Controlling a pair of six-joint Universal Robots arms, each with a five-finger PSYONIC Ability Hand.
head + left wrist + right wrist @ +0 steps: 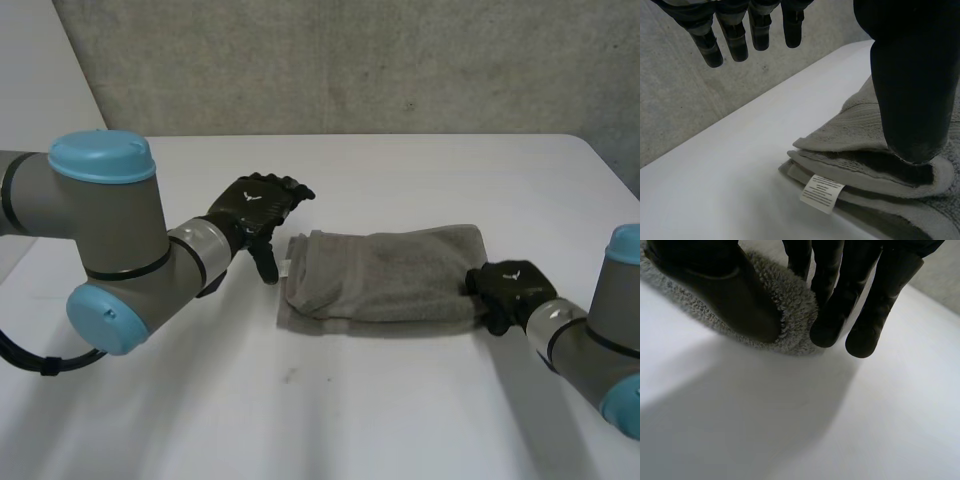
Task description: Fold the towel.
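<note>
You have one towel (390, 272), one table (400, 410), and two arms, each ending in a black hand. The table is white and bare around the towel. Behind it stands a grey concrete wall (350, 60).

The towel lies near the middle of the table, between the two hands. It is grey terry, folded into a long strip several layers thick. You can see the stacked edges at its left end in the left wrist view. One white label (822, 193) with printed lines sticks out from between the lower layers at that end.

Your left hand (252, 205) is at the towel's left end and is released. Its fingers (735, 42) are straight and spread, clear of the cloth, and the thumb (912, 90) too hangs in the air.

Your right hand (512, 287) is at the towel's right end, at the near corner, and is grasping it. In the right wrist view the thumb (730, 300) lies on the fluffy cloth (795, 300). The curled fingers (832, 325) close against its edge from the other side.
</note>
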